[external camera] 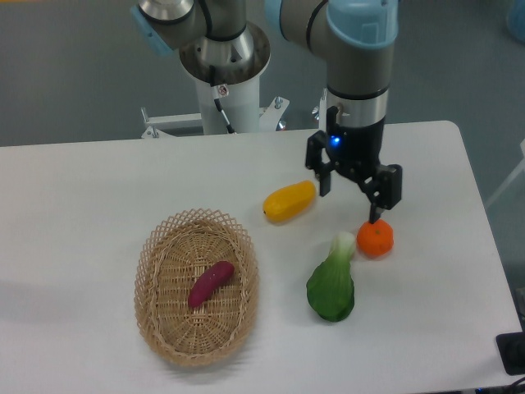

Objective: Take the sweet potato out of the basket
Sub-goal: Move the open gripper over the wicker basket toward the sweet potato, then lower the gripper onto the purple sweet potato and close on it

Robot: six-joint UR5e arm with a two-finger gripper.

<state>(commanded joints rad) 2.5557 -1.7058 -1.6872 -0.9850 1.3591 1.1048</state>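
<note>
The broad white surface (98,197) filled most of the frame. On it, at lower left, sat the oval tan woven wicker basket (156,322). The two-finger end effector (351,199) hung at centre right, its fingers spread apart and holding nothing, above the gap between an oblong yellow fruit (289,201) and a small round orange fruit (375,239), with a leafy green vegetable (332,285) below. The slim magenta-purple sweet potato (211,284) lay in the middle of the basket, its long axis running diagonally from lower left to upper right of the frame.

The approach step appeared not yet begun. The next move would call for travel toward lower left, then rotating the fingers to straddle the tuber across its narrow width before descending.
</note>
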